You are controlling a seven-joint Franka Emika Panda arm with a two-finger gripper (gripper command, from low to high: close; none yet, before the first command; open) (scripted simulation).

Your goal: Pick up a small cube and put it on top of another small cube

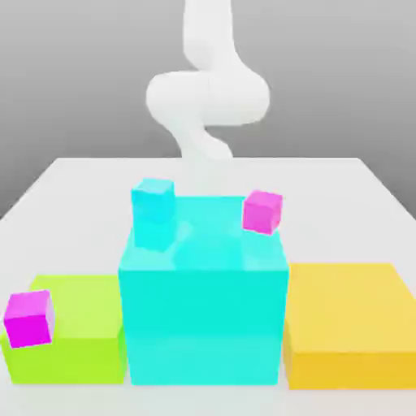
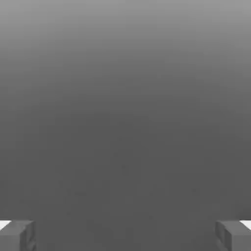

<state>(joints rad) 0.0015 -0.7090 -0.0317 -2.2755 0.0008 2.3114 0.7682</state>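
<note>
One small magenta-pink cube [image 1: 262,212] sits on the big cyan block [image 1: 203,313], at its far corner toward the exterior view's right. A second, matching small cube [image 1: 29,318] rests on the near corner of the lime-green block [image 1: 77,333], at the exterior view's left. In the hand view my gripper [image 2: 125,235] is open, its two grey fingertips [image 2: 17,234] wide apart with only plain grey between them. The white arm [image 1: 207,93] rises behind the blocks at the far side of the table.
A small cyan cube [image 1: 153,201] sits on the big cyan block's far corner, toward the exterior view's left. A low yellow block [image 1: 349,325] lies beside the cyan block on the right. The white table [image 1: 73,183] stretches behind the blocks.
</note>
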